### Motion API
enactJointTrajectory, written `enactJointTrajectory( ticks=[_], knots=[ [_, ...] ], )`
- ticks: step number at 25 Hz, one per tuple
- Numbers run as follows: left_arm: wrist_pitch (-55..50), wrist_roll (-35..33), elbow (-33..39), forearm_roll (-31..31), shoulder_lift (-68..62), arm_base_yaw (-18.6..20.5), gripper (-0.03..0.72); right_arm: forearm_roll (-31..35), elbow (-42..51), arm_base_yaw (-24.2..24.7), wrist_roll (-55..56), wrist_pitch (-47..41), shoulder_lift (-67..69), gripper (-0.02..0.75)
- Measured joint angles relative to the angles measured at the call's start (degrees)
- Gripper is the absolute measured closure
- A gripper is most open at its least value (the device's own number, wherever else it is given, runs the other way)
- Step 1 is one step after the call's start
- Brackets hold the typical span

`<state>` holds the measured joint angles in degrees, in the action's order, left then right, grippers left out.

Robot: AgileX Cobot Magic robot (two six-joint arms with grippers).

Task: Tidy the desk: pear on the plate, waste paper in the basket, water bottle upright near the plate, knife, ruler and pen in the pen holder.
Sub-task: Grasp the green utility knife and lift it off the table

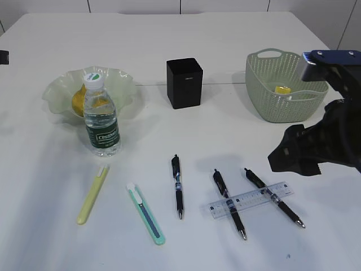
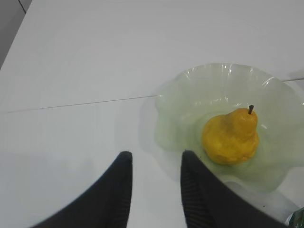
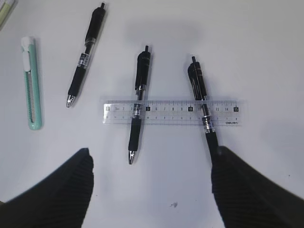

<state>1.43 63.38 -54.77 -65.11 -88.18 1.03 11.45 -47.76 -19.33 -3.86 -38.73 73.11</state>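
The right gripper (image 3: 149,190) hangs with its ribbed black fingers wide apart, holding nothing, over the clear flat ruler (image 3: 171,113) lying across two black pens near the desk's (image 1: 237,34) front right edge. The left gripper (image 2: 154,183), partly apart and empty, hovers beside the wavy green glass plate (image 2: 175,95) holding the bumpy yellow pear (image 2: 230,137).

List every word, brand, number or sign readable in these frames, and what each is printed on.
"5", "10", "15": centimetre marks on the clear ruler, right wrist view; its other scale figures are too small.
Small dark logo at the ruler's right end: "deli".
White lettering on the water bottle label: the brand word "C'estbon".
Pens, utility knives, pen holder, basket: no legible text.
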Motion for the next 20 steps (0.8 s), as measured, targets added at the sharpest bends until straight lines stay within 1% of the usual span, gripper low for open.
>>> enactJointTrajectory(
  ticks=[3, 6, 11, 15, 20],
  knots=[
    [0.0, 0.0, 0.0, -0.87, 0.0, 0.0, 0.444, -0.38, 0.0, 0.0, 0.0, -0.09, 0.0, 0.167],
    [0.0, 0.0, 0.0, -3.23, 0.0, 0.0, 0.443, -0.95, 0.0, 0.0, 0.0, -0.09, 0.0, 0.167],
    [0.0, 0.0, 0.0, -11.15, 0.0, 0.0, 0.443, -1.81, 0.0, 0.0, 0.0, -0.09, 0.0, 0.167],
    [0.26, 0.0, 0.0, -17.09, 0.0, -0.77, 0.443, -1.94, 0.0, 0.0, 0.0, -0.09, 0.0, 0.167],
    [0.75, 0.0, 0.0, -18.03, 0.0, -1.25, 0.443, -2.05, 0.0, 0.0, 0.0, 0.01, 0.0, 0.167]
  ],
)
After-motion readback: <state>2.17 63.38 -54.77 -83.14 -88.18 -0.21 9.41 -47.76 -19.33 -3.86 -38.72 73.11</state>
